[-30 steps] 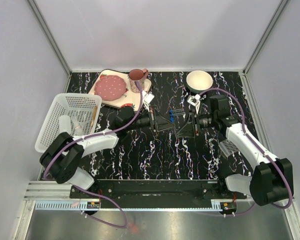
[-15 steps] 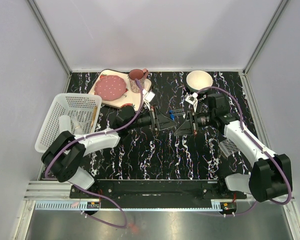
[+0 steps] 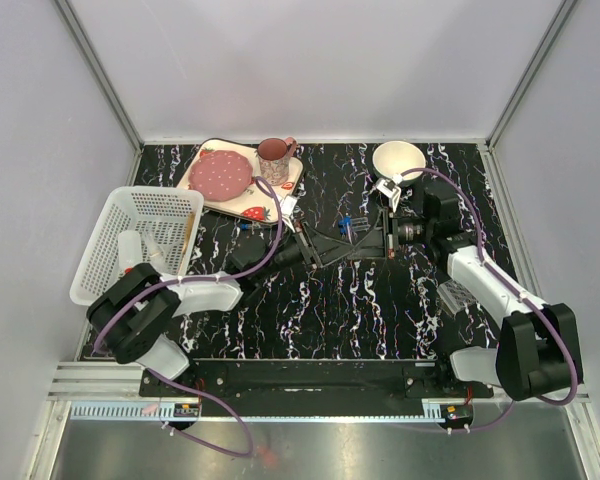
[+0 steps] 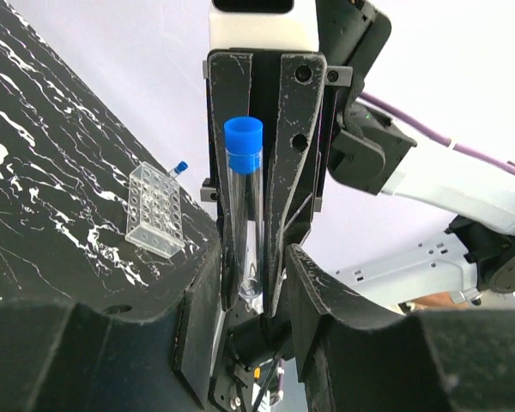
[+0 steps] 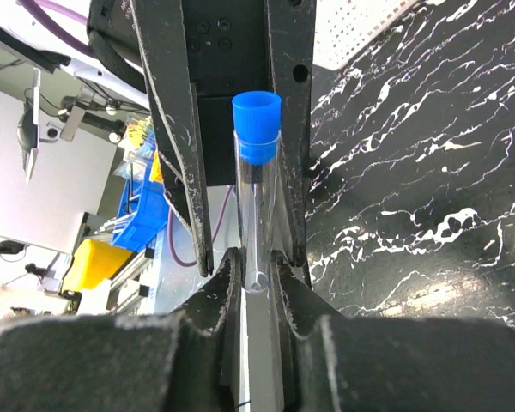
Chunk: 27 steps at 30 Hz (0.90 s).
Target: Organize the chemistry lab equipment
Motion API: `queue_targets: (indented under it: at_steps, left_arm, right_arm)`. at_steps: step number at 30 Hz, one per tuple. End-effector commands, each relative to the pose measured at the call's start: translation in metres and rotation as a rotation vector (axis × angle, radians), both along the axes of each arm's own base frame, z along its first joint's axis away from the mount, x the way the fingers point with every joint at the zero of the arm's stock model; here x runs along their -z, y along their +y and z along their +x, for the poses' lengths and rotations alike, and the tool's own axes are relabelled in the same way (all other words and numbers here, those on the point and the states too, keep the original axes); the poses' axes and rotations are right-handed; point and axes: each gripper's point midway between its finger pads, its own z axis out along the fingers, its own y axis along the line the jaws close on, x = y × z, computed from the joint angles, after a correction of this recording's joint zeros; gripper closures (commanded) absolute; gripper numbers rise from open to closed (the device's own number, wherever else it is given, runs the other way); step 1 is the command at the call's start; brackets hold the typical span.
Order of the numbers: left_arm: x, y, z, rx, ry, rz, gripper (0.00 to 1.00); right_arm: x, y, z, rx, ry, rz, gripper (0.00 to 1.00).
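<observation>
A clear test tube with a blue cap (image 3: 346, 222) is held above the table's middle, between my two grippers, which face each other. My right gripper (image 5: 256, 270) is shut on the tube's rounded lower end (image 5: 256, 223). In the left wrist view its fingers (image 4: 292, 172) clamp the tube (image 4: 245, 215). My left gripper (image 4: 251, 300) is open and its jaws straddle the tube without gripping it. In the top view the left gripper (image 3: 332, 243) and right gripper (image 3: 365, 238) nearly touch. A clear perforated rack (image 3: 458, 293) lies at the right and also shows in the left wrist view (image 4: 154, 219).
A white basket (image 3: 170, 205) at the left holds a white squeeze bottle (image 3: 132, 250) and a wooden stick (image 3: 187, 235). A strawberry-print tray (image 3: 265, 200) with a pink plate (image 3: 221, 175) and a cup (image 3: 273, 153) stands at the back. A white bowl (image 3: 398, 160) stands at the back right.
The right gripper has closed on the tube and the left gripper has opened.
</observation>
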Motion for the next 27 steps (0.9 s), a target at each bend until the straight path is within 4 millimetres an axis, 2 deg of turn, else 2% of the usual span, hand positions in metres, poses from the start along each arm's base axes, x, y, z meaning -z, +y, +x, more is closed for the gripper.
queue_targets:
  at_steps: [1, 19, 27]
  left_arm:
    - [-0.041, 0.006, 0.008, -0.091, -0.072, -0.158, 0.62]
    - [-0.055, 0.001, 0.019, -0.115, -0.075, -0.198, 0.69]
    - [-0.046, -0.002, 0.016, -0.096, -0.046, -0.19, 0.72]
  right_arm:
    - [-0.019, -0.002, 0.001, -0.005, -0.048, 0.051, 0.91]
    - [-0.013, -0.006, -0.004, 0.013, -0.043, 0.048, 0.9]
    - [-0.012, -0.007, 0.0, 0.024, -0.031, 0.048, 0.89]
